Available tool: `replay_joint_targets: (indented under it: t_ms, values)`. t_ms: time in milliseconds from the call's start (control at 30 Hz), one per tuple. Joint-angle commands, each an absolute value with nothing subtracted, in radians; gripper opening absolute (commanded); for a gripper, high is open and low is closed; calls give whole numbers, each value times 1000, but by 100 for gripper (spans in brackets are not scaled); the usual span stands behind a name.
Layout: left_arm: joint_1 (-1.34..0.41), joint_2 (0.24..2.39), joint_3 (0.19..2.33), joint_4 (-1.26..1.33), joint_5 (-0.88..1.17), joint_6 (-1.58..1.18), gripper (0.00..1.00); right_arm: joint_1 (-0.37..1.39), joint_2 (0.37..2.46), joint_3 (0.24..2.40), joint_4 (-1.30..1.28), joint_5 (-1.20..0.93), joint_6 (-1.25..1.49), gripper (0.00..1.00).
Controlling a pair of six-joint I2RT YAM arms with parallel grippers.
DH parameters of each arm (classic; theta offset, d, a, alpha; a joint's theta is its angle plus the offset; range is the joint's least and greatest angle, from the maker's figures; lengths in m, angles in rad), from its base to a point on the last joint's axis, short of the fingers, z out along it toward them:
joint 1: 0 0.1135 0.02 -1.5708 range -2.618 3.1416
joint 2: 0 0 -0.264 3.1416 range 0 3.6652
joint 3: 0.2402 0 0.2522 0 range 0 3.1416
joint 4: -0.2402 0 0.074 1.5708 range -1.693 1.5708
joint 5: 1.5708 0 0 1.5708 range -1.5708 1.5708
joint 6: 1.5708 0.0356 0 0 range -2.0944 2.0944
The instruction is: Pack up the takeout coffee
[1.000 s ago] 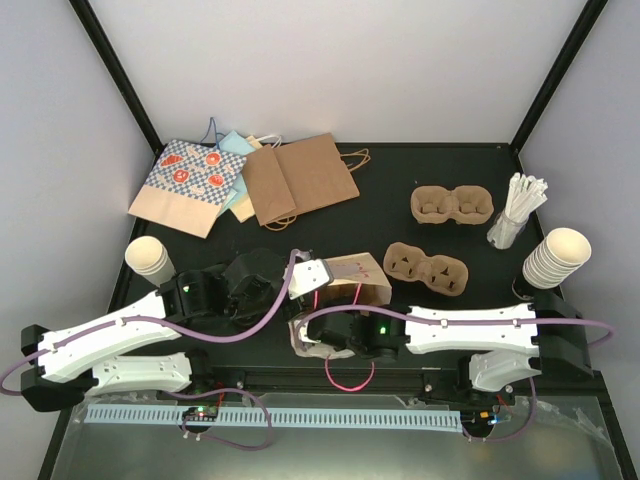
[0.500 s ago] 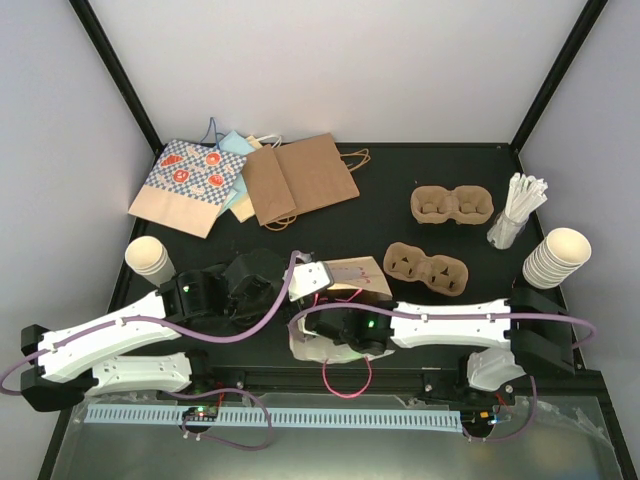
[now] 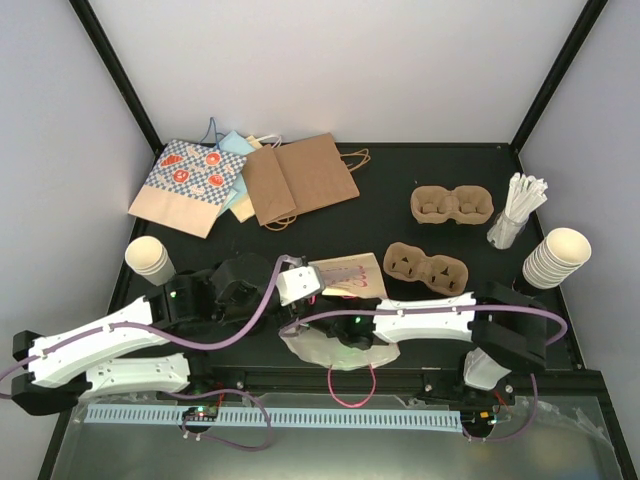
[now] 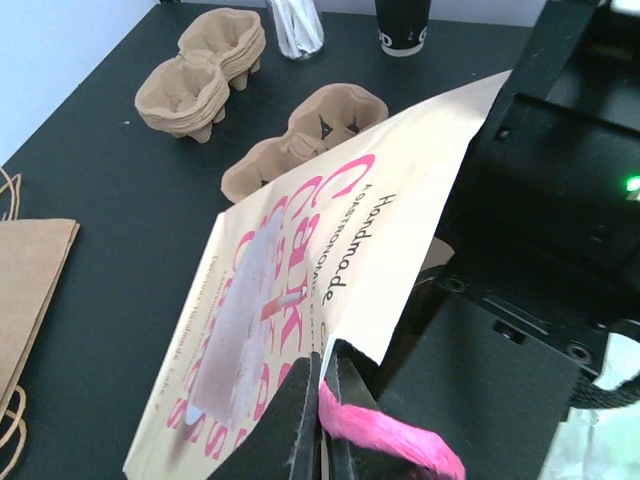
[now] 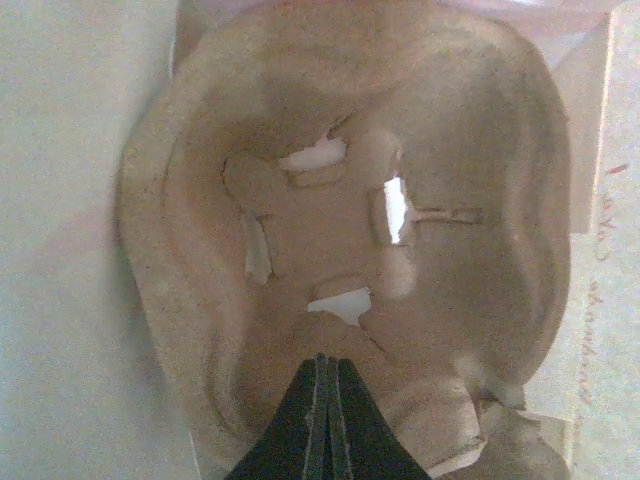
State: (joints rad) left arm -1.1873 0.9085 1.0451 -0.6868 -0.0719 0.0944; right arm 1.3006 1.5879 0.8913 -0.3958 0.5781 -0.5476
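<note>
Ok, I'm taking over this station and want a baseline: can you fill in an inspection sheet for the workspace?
Surface: black table, crowded along the back.
Job's things: no lidded coffee cups seen; printed paper bag held at its edge, pulp carrier inside it.
Clutter: flat bags, carrier stack, loose carrier, stir sticks, left cup stack, right cup stack.
Grippers: left gripper shut on the bag's edge; right gripper shut inside the bag.
Cables: purple cables along both arms.
Surroundings: pale walls, black frame posts.
</note>
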Motion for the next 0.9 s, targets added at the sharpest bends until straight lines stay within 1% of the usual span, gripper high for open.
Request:
replay_joint_targets:
  t_ms: [0,167,300,433,567,867]
  values:
    - [-1211,845,1030,-636,3,83,2,1266,1636,840,-288,645,-558,1]
    - [-1215,846,1015,-646,-52,97,2,1267,1583,854,-224,681,-567,1]
    - [-1215,860,986,-639,-110,104,2,1285,1508,867,-221,657,-609,1]
    - [-1215,864,961,-629,-127,101,2,1310,1473,879,-286,662,-610,1]
    - [-1215,866,932,-609,-123,93,1,1320,1461,893,-363,671,-554,1]
    - [-1211,894,945,-602,-259,106,2,1360,1395,948,-546,549,-430,1]
